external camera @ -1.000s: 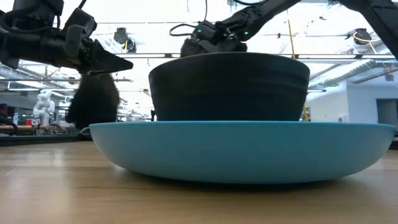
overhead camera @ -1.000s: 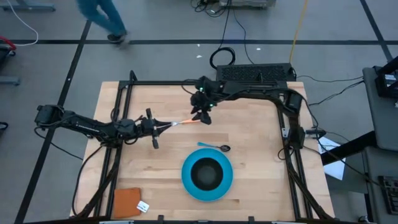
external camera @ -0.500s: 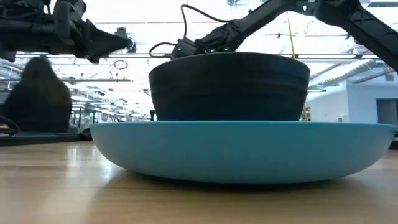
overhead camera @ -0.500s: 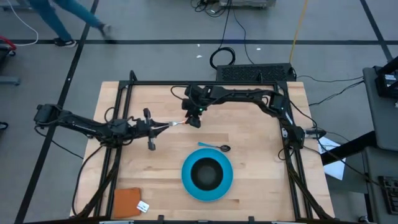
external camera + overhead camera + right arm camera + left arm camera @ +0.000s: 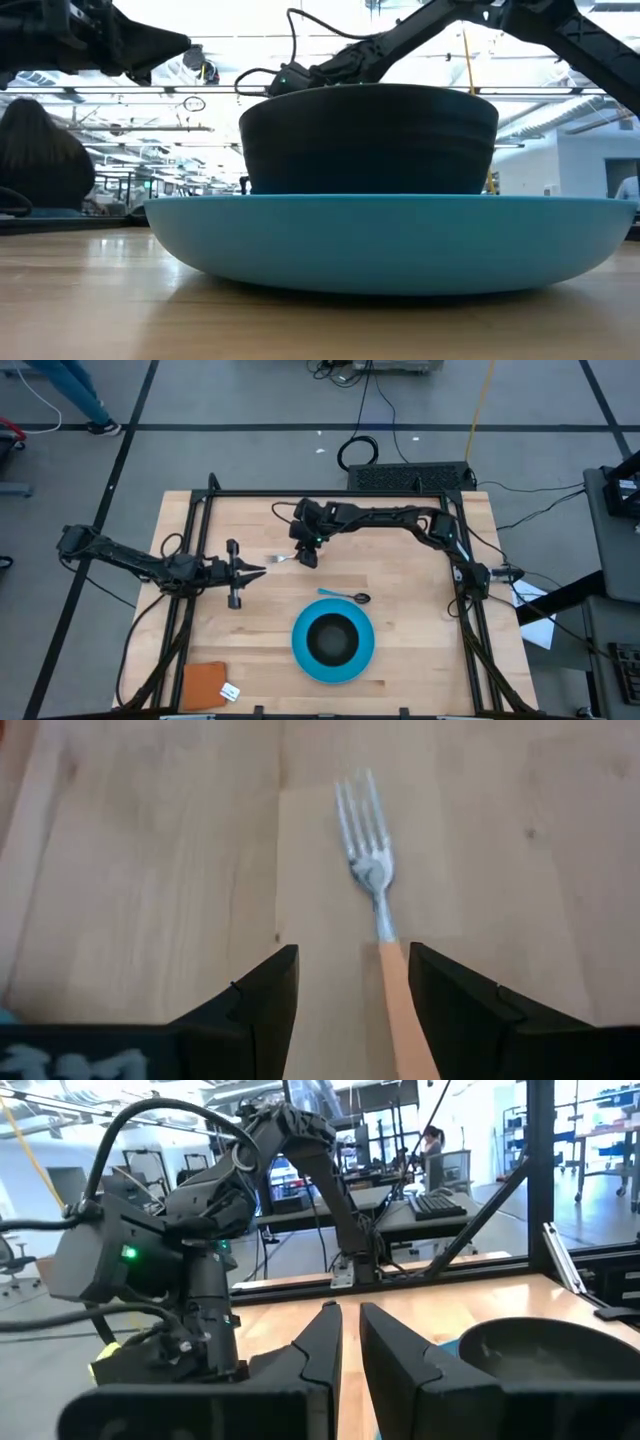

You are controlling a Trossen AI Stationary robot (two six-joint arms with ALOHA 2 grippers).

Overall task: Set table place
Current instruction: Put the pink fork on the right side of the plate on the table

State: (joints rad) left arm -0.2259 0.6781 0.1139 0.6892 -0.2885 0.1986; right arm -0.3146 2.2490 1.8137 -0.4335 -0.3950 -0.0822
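bench [image 5: 400,580]: blue plate [image 5: 333,657] carrying black bowl [image 5: 333,638] | spoon [image 5: 344,596] just behind plate | right gripper [image 5: 305,552] over fork [image 5: 283,558] | left gripper [image 5: 258,571] near fork

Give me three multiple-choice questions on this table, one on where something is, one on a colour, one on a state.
1. Where is the spoon?
A. in the bowl
B. on the table beside the plate
C. in the left gripper

2. What colour is the fork handle?
A. orange
B. teal
C. black

3. How does the bowl stand?
A. upside down
B. on its side
C. upright on the plate

B: the high view shows it on the wood by the plate's rim.
A: the right wrist view shows orange.
C: its opening faces up.
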